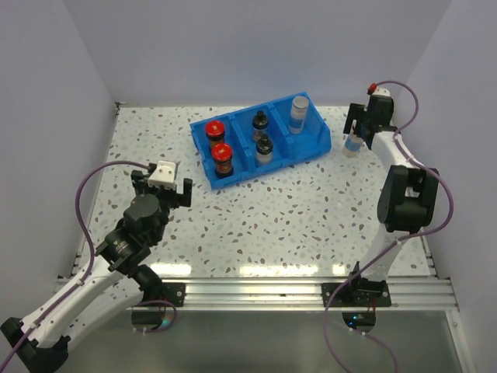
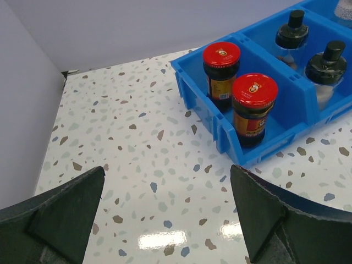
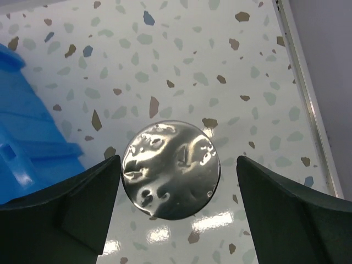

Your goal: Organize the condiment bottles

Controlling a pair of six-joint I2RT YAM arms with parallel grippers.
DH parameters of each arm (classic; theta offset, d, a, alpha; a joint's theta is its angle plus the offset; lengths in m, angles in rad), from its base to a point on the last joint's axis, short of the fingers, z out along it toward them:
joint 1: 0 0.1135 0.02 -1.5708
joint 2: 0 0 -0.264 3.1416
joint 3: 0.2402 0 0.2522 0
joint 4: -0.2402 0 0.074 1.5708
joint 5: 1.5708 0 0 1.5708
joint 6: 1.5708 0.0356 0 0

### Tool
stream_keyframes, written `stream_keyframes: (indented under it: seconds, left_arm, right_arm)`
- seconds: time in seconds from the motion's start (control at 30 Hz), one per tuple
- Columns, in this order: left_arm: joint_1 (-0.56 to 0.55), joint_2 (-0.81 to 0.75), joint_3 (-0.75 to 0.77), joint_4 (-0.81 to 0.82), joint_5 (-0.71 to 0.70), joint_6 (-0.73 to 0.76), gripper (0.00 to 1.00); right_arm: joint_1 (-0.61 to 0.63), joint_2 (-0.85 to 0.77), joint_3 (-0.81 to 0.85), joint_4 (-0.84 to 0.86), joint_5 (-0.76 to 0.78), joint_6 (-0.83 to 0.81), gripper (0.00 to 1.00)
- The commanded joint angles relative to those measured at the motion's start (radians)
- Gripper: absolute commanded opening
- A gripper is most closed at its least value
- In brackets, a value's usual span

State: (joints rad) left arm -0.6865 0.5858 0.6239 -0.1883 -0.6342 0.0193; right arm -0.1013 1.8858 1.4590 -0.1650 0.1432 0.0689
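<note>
Pale walls are closing in a white speckled table [image 1: 311, 210], and a blue bin [image 1: 199, 148] is sitting askew in the upper middle of the overhead view. Its three compartments are sorting by cap. The left one is holding two red-capped jars [image 1: 222, 155], the middle one two black-capped jars [image 1: 265, 148], and the right one a single silver-capped jar [image 1: 300, 110], so the room beside that one looks meant for its twin.

That twin, the loose jar [image 1: 353, 144], is standing upright on the table just to the right of the bin, in the upper right of the overhead view. Its long axis is running vertically and its shiny cap is pointing straight up at the wrist camera.

The right claw [image 3: 177, 159] is hanging directly over it with fingers spread to either side of the cap. The finger at frame left is looking close to touching and the other is showing a clear gap, so it is not clamping yet. An approach from above probably suits a lift over the bin's wall.

The left claw [image 2: 168, 170] is hovering wide open over the table at left, close to the bin, probably to leave the other arm room.
</note>
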Motion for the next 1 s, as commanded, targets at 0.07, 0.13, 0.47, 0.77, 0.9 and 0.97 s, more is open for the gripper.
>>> stream_keyframes:
  seconds: [0.07, 0.13, 0.47, 0.77, 0.9, 0.97]
  left_arm:
    - [0.005, 0.008, 0.0, 0.023, -0.016, -0.002, 1.0]
    - [0.005, 0.008, 0.0, 0.024, -0.018, -0.002, 1.0]
    - [0.005, -0.001, 0.0, 0.021, -0.019, -0.004, 1.0]
    - [0.005, -0.009, 0.003, 0.02, -0.01, -0.005, 1.0]
    - [0.004, -0.012, 0.004, 0.018, -0.01, -0.007, 1.0]
    - [0.005, -0.015, 0.003, 0.02, -0.013, -0.007, 1.0]
  right_arm:
    - [-0.003, 0.035, 0.077, 0.068, 0.013, 0.04, 0.85]
    - [-0.003, 0.038, 0.075, 0.056, 0.006, 0.043, 0.82]
    - [-0.003, -0.031, 0.028, -0.001, -0.102, 0.022, 0.0]
    - [0.041, -0.361, -0.198, 0.13, -0.134, -0.011, 0.0]
    - [0.063, -0.435, -0.221, 0.116, -0.163, -0.035, 0.0]
    - [0.083, -0.459, -0.218, 0.107, -0.183, -0.047, 0.0]
